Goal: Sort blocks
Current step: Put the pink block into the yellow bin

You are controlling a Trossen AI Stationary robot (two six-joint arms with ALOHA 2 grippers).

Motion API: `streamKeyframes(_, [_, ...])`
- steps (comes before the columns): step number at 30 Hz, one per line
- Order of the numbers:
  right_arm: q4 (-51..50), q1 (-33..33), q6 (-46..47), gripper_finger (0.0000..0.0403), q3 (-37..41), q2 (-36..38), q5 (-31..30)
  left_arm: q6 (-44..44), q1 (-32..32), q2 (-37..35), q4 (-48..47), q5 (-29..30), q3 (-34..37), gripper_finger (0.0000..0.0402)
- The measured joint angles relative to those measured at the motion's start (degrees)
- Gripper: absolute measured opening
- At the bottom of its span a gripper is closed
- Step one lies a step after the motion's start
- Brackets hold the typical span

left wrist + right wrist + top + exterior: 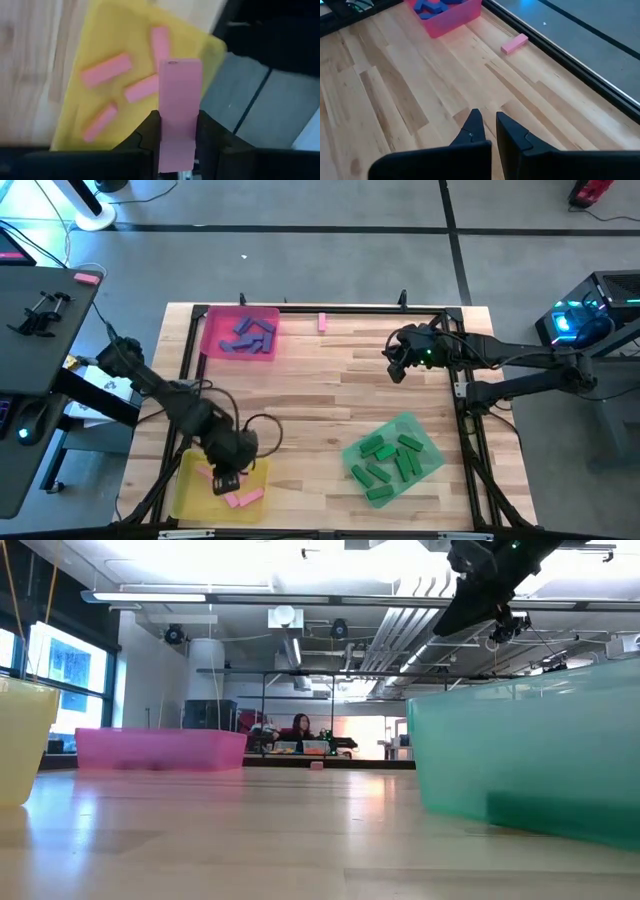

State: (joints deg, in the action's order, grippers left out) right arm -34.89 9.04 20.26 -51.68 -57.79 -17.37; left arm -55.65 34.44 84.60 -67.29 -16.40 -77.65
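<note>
We see a grey floor (330,205) crossed by dark lines, a black desk (40,325) beside the wooden table (330,390), exposed ceiling pipes (400,625), bright windows (70,665), and a seated person (300,727) far back.

Pink blocks (106,70) in yellow tray (190,492), purple-blue blocks (248,335) – pink tray (213,332), green blocks (388,455) – green tray (428,442)

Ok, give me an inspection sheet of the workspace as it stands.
Surface: wooden table, black frame rail.
Job's things: purple-blue blocks in the pink tray; green blocks in the green tray; pink blocks in the yellow tray; one loose pink block at the far edge.
Clutter: nothing seen.
Grippers: left gripper holds a pink block over the yellow tray; right gripper shut, empty, above bare table.
Cables: looped cable on the left arm.
Surroundings: a seated person far behind.
</note>
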Motion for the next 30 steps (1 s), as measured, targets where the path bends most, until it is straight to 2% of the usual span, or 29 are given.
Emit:
streamKeyframes(2, [0.0, 0.0, 0.0, 0.0, 0.0, 0.0, 0.1, -6.1, 0.6, 0.0, 0.7, -0.1, 2.5, 0.0074])
streamKeyframes(6, [-0.6, 0.0, 0.0, 0.0, 0.0, 0.0, 2.4, -9.7, -0.3, 0.0, 1.8, -7.4, 5.9, 0.0118])
streamKeyframes(13, [-4.0, -0.1, -0.1, 0.0, 0.0, 0.0, 4.0, -4.3, -5.1, -0.2, 4.3, -18.4, 6.4, 0.0201])
streamKeyframes(16, [-5.0, -0.1, 0.7, 0.0, 0.0, 0.0, 4.0, -0.1, -8.9, -0.2, 4.4, -24.0, 6.4, 0.0218])
streamKeyframes(18, [-5.2, -0.1, 0.7, 0.0, 0.0, 0.0, 4.0, 4.2, -13.0, -0.3, 4.7, -25.3, 6.3, 0.0221])
streamKeyframes(20, [-5.1, -0.1, 0.7, 0.0, 0.0, 0.0, 4.0, 9.9, -18.6, -0.3, 5.3, -24.2, 6.3, 0.0222])
streamKeyframes(23, [-5.1, -0.1, 0.8, 0.0, 0.0, 0.0, 4.0, 17.1, -29.2, 0.2, 9.0, -18.5, 6.3, 0.0222])
streamKeyframes(26, [-5.1, -0.1, 2.8, 0.0, 0.0, 0.0, 4.0, 19.2, -40.7, 3.0, 20.2, -9.8, 6.3, 0.0223])
streamKeyframes(30, [-5.2, -0.1, 6.0, 0.0, 0.0, 0.0, 4.4, 16.9, -52.6, 11.5, 36.6, -3.4, 4.9, 0.0223])
